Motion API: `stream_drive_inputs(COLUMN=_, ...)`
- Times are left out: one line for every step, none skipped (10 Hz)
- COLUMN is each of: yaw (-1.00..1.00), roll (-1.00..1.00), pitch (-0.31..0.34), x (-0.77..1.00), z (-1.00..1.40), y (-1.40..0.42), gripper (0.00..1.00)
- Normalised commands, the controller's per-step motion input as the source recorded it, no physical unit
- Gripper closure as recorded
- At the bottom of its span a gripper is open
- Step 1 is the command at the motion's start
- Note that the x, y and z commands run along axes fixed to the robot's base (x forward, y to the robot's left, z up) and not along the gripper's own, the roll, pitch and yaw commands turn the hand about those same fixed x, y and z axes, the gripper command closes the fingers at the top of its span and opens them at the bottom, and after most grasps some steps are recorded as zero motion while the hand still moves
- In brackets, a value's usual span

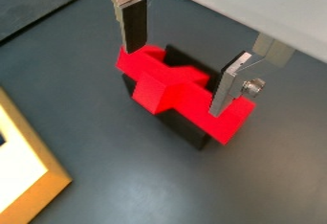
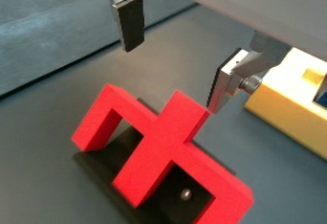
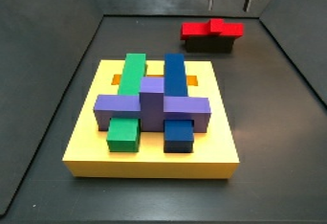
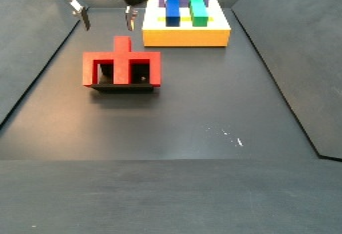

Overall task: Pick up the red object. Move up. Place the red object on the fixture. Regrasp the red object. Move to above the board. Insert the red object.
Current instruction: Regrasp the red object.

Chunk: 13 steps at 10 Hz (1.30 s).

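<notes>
The red object (image 3: 211,28) is a three-legged piece with a stub on top that rests on the small dark fixture (image 3: 211,44) at the far end of the floor. It also shows in the other side view (image 4: 123,66) on the fixture (image 4: 123,88). My gripper (image 3: 230,0) hangs above it, open and empty. In both wrist views the fingers stand wide apart over the red object (image 1: 166,84) (image 2: 153,146), not touching it; the gripper (image 1: 181,75) (image 2: 175,75) holds nothing. The fixture (image 2: 179,197) shows under the piece. The yellow board (image 3: 153,151) lies apart from them.
The board (image 4: 187,36) bears a purple cross block (image 3: 151,105), a green block (image 3: 122,132) and a blue block (image 3: 179,135). Its edge shows in both wrist views (image 1: 32,161) (image 2: 288,99). Dark walls (image 3: 294,46) ring the floor.
</notes>
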Motion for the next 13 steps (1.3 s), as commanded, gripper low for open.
stream_drive_inputs(yaw=0.11, roll=1.00, pitch=0.000, x=0.00, z=0.00, y=-0.15, gripper=0.00)
stream_drive_inputs(yaw=0.11, roll=1.00, pitch=0.000, x=0.00, z=0.00, y=-0.18, gripper=0.00)
stream_drive_inputs(yaw=0.10, roll=1.00, pitch=-0.040, x=0.00, z=0.00, y=-0.15, gripper=0.00)
stream_drive_inputs(yaw=0.09, roll=1.00, pitch=-0.009, x=0.00, z=0.00, y=-0.14, gripper=0.00)
stream_drive_inputs(yaw=0.12, roll=1.00, pitch=0.000, x=0.00, z=0.00, y=-0.12, gripper=0.00)
stream_drive_inputs(yaw=0.15, roll=1.00, pitch=0.000, x=0.00, z=0.00, y=-0.07, gripper=0.00)
stream_drive_inputs(yaw=0.15, roll=1.00, pitch=0.000, x=0.00, z=-0.13, y=0.01, gripper=0.00)
stream_drive_inputs(yaw=0.01, roll=0.91, pitch=0.000, x=-0.12, z=-0.16, y=0.20, gripper=0.00)
stream_drive_inputs(yaw=0.00, roll=1.00, pitch=0.000, x=-0.07, z=-0.15, y=0.16, gripper=0.00)
stream_drive_inputs(yaw=0.00, roll=1.00, pitch=0.000, x=0.00, z=-0.17, y=0.05, gripper=0.00)
stream_drive_inputs(yaw=0.19, roll=0.99, pitch=0.000, x=0.00, z=-0.09, y=-0.30, gripper=0.00)
stream_drive_inputs(yaw=0.25, roll=1.00, pitch=0.000, x=-0.02, z=-0.10, y=-0.43, gripper=0.00)
stream_drive_inputs(yaw=0.25, roll=0.98, pitch=0.000, x=-0.03, z=-0.15, y=-0.39, gripper=0.00)
